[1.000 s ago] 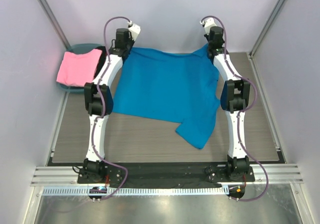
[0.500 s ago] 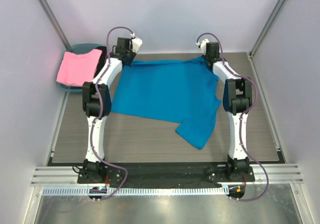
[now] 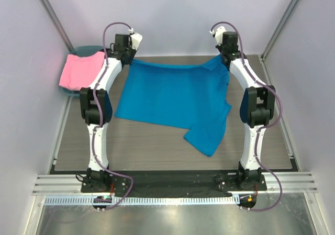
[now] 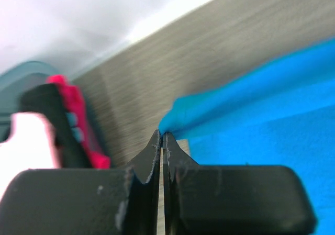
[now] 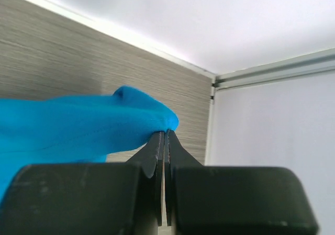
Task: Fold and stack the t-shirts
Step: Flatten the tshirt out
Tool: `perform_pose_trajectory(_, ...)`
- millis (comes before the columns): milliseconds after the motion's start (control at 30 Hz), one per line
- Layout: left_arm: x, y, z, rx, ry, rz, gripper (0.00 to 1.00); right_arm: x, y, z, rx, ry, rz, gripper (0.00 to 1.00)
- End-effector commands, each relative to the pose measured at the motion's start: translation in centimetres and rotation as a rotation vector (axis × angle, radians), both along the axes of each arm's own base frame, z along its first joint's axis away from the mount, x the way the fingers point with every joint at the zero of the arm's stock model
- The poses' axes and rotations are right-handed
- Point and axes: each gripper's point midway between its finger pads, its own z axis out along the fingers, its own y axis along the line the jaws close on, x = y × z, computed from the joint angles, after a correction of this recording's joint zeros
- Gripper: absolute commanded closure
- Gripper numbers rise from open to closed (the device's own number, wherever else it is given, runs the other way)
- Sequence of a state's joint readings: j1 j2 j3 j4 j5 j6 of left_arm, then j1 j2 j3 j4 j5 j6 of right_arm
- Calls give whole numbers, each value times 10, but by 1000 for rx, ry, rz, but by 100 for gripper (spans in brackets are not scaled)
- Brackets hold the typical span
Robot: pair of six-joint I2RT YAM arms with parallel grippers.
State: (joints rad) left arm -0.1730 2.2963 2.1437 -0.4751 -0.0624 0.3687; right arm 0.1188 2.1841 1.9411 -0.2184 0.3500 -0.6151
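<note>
So the blue shirt (image 3: 172, 101) was spread out across the middle of the table (image 3: 157, 148), and both arms were reaching out to its far edge. The left gripper (image 4: 162, 136) sat at about 11 o'clock with its jaws pressed together, pinching the far left corner of the shirt. You could see the blue cloth bunched right at the fingertips in the wrist view. The right gripper (image 5: 165, 133) was at about 1 o'clock doing the same thing, clamped tight on the far right corner. Between the two, the far edge was pulled into a pretty straight line. The rest of the shirt lay flat-ish on the table, with one part of the shirt sticking out toward 5 o'clock. Over at 10 o'clock, well apart from the blue one, the pink shirt (image 3: 81, 71) was draped over the teal basket (image 3: 84, 50) in the corner.
</note>
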Motion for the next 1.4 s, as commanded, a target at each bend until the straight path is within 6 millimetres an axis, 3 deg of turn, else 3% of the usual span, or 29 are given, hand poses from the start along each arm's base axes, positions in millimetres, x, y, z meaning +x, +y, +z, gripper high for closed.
perform_pose_trajectory(0,-5,12,87,-51,-157,33,100,-15,-1,51,18,-85,-14,99)
perform_pose_trajectory(100,-15,16,113,-69,-194,45,100,-23,-4,64,27,-106,-27,99)
perform_pose_trajectory(233,-36,20,147,-93,-236,49,100,-34,-1,67,52,-100,-25,99)
perform_pose_trajectory(267,-42,20,140,-92,-213,44,100,-37,-1,63,57,-90,-27,99)
perform_pose_trajectory(300,-52,21,156,-96,-236,42,100,-39,-1,64,61,-91,-28,99)
perform_pose_trajectory(367,-62,23,150,-90,-214,41,100,-44,0,67,73,-99,-30,99)
perform_pose_trajectory(500,-81,27,165,-76,-228,37,100,-49,0,83,87,-130,-27,99)
perform_pose_trajectory(567,-88,29,174,-76,-234,45,100,-50,1,107,103,-185,-23,99)
perform_pose_trajectory(600,-96,31,190,-79,-263,48,100,-50,1,117,113,-207,-21,99)
perform_pose_trajectory(633,-101,33,196,-78,-275,54,100,-52,2,138,127,-251,-21,99)
perform_pose_trajectory(767,-128,40,232,-67,-336,60,100,-61,1,184,144,-343,-15,99)
perform_pose_trajectory(833,-141,43,239,-60,-345,62,100,-68,1,199,149,-370,-12,99)
perform_pose_trajectory(867,-155,46,255,-64,-378,63,100,-72,1,205,151,-381,-8,99)
perform_pose_trajectory(933,-171,47,263,-69,-387,59,100,-89,-1,229,161,-423,-6,99)
perform_pose_trajectory(967,-190,50,282,-78,-429,60,100,-97,-1,238,167,-439,-6,99)
perform_pose_trajectory(1000,-198,50,288,-89,-440,59,100,-114,-2,257,183,-474,-2,99)
perform_pose_trajectory(1033,-208,50,291,-94,-441,55,100,-125,-2,263,191,-483,5,99)
perform_pose_trajectory(1067,-228,51,305,-106,-478,46,100,-135,0,270,198,-495,15,99)
perform_pose_trajectory(1100,-238,52,309,-111,-483,42,100,-160,2,293,208,-534,46,99)
perform_pose_trajectory(1167,-260,53,317,-128,-506,38,100,-182,5,301,203,-541,70,99)
perform_pose_trajectory(1200,-283,56,332,-138,-549,35,100,-197,7,310,202,-557,83,99)
perform_pose_trajectory(1267,-305,58,340,-144,-578,31,100,-238,2,334,197,-620,89,99)
perform_pose_trajectory(1300,-329,62,353,-146,-624,30,100,-252,-3,339,194,-630,77,99)
perform_pose_trajectory(1333,-339,64,357,-145,-641,30,100,-279,-7,354,201,-675,79,99)
perform_pose_trajectory(1367,-352,66,364,-145,-666,28,100,-292,-9,358,202,-685,81,99)
